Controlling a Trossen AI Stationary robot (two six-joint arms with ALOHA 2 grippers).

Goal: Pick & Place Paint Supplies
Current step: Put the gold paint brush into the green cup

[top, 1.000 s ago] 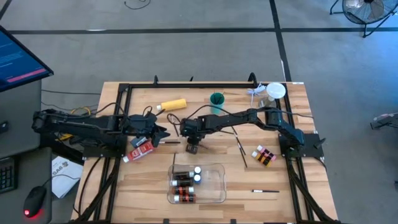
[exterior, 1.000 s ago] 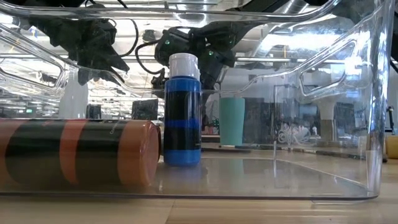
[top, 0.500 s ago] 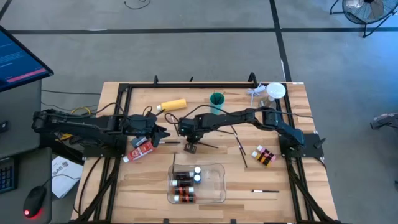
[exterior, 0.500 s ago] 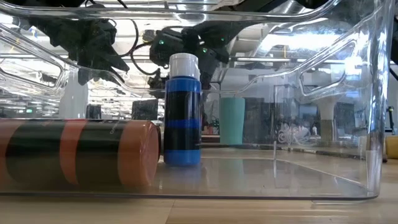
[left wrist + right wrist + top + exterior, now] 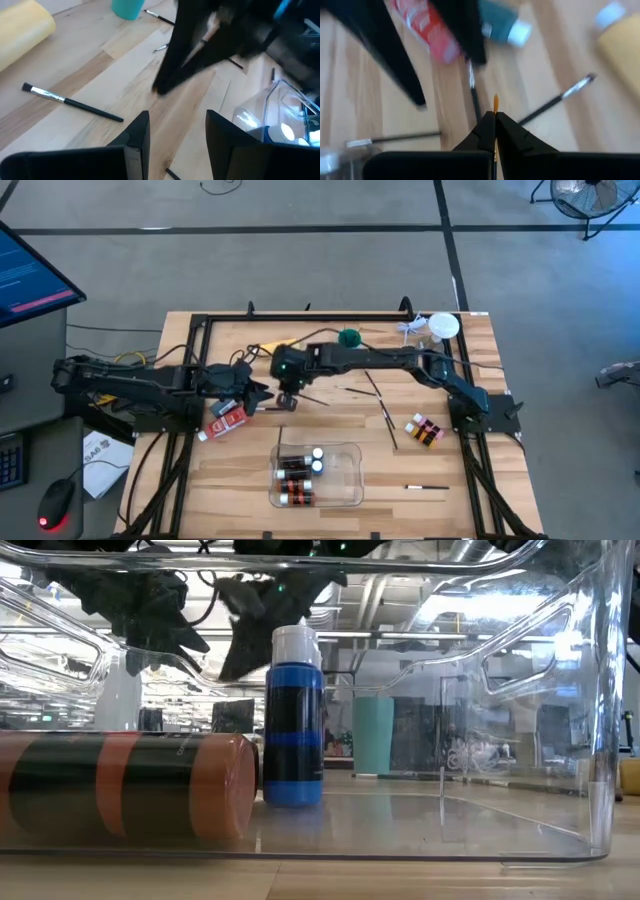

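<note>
- Clear plastic tray [image 5: 345,480] sits near the front of your table and already holds about six small paint bottles [image 5: 297,472]. In the low view one brown bottle [image 5: 125,785] lies on its side and a blue bottle [image 5: 293,720] stands upright beside it.
- Your right gripper [image 5: 287,394] reaches across to the middle of the table, left of centre and behind the tray. Its jaws are pressed together on a thin brush [image 5: 495,105], whose orange tip pokes out between the fingertips in the right wrist view.
- Your left gripper [image 5: 258,393] hovers just beside the right one, at the left of the table. Its jaws stand partly apart with nothing between them, as the left wrist view shows.
- Still loose on the wood: the yellow bottle [image 5: 22,30] behind the grippers, a red tube [image 5: 228,421] and a blue-green tube [image 5: 502,27] under the left arm, and a few small bottles [image 5: 424,430] on the right.
- Several brushes also lie loose: at least three near the middle [image 5: 385,418], one at the front right [image 5: 426,487], and one [image 5: 70,101] beneath the left gripper.
- The teal cup [image 5: 349,338] stands at the back with no brush visible in it.
- My judgement: you are under halfway, since only bottles are stowed and every tube and brush remains out.
- The held brush looks like the item in hand; it is not yet placed anywhere.
</note>
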